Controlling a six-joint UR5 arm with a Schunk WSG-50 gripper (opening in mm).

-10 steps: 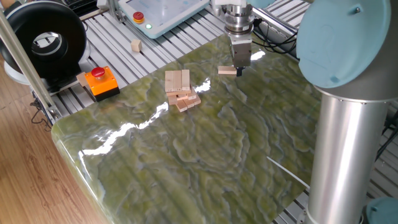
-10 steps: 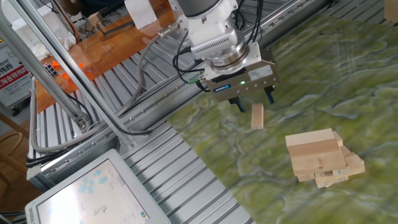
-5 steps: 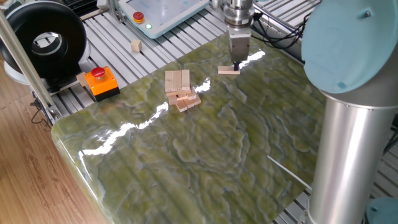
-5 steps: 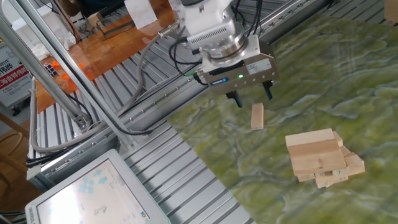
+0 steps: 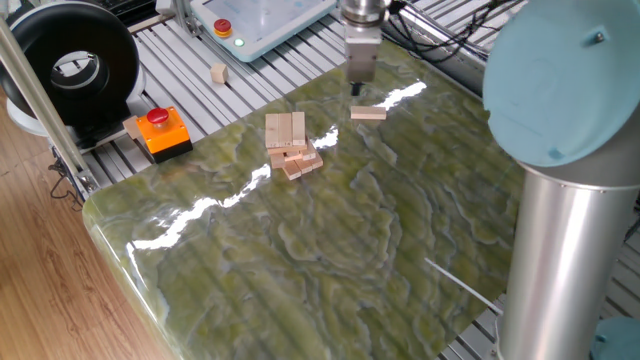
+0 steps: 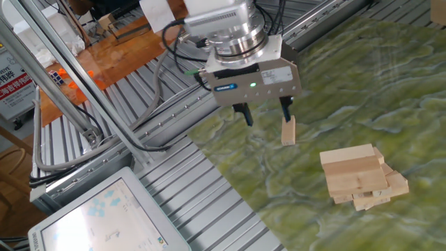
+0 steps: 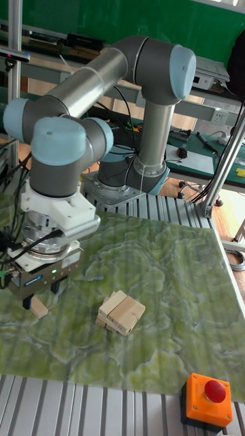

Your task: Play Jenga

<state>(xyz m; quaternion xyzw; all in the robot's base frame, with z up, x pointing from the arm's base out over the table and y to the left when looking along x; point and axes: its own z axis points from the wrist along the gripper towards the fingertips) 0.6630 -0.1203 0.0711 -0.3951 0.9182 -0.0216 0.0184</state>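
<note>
Flanking the Jenga stack (image 5: pixel 292 146): loose bar (image 5: pixel 368 114), red button box (image 5: pixel 158 131).

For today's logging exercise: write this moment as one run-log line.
gripper: open, empty, raised | loose bar: flat on table | Jenga stack: apart from the bar

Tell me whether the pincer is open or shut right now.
Open. The pincer has its two fingers spread with nothing between them, and the loose wooden bar lies on the table below.

We've got a green marbled tabletop (image 5: pixel 330 250) on a ribbed aluminium frame (image 6: pixel 209 202), wood floor (image 5: pixel 40 290) alongside, a green wall (image 7: pixel 136 17) behind, glare streaks across the glossy surface.
</note>
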